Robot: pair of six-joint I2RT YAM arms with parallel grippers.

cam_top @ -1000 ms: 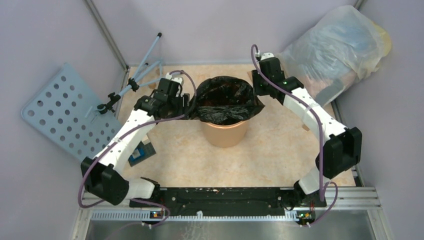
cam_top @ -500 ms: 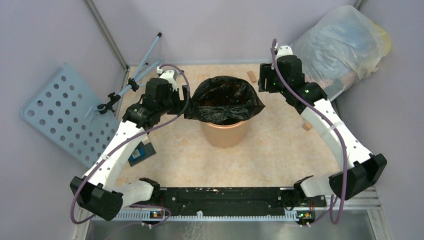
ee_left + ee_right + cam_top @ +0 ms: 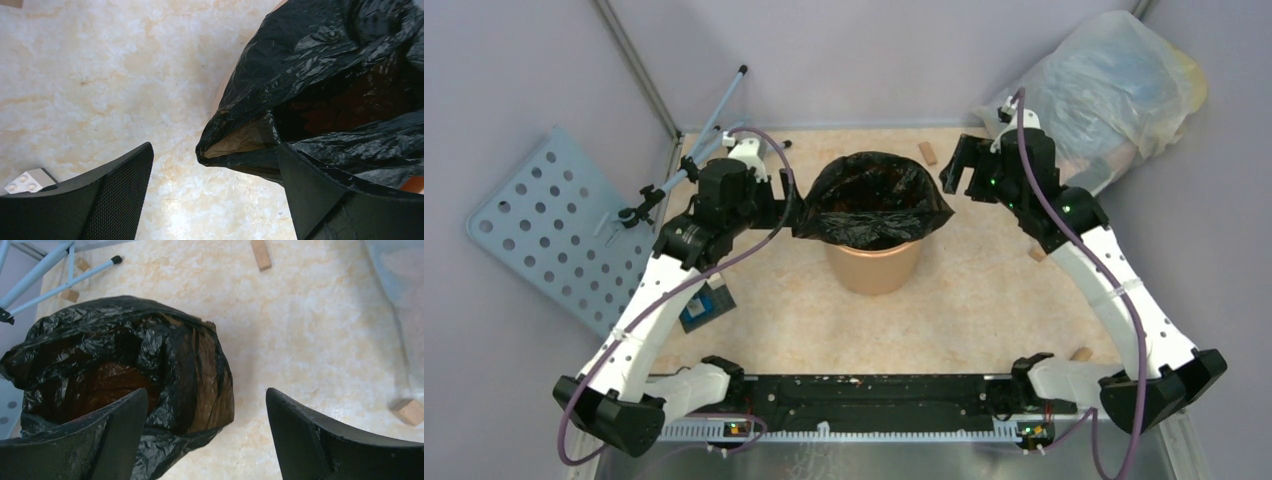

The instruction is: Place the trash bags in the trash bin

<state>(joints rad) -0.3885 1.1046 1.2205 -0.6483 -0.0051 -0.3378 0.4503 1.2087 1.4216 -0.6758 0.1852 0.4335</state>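
Left gripper (image 3: 776, 205) and right gripper (image 3: 959, 172) are hanging wide open, gripping nothing, flanking the trash bag (image 3: 871, 200) lining the trash bin (image 3: 874, 268); placement is apparently finishing, with tucking the overhang possibly coming next.

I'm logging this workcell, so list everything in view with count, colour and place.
trash bag: one, glossy black, draped in and over the bin's mouth
trash bin: one, orange, mid-table
stuffed bag: one, translucent whitish-yellow, back right corner
perforated panel: one, pale blue, left of the table
tripod: one, light blue, back left corner
wooden blocks: at least three, tan, scattered on the table
flat item: one, dark blue, beside the left arm
table: one, beige marbled
left gripper: one, black, open at the bag's left edge
right gripper: one, black, open by the bag's right side
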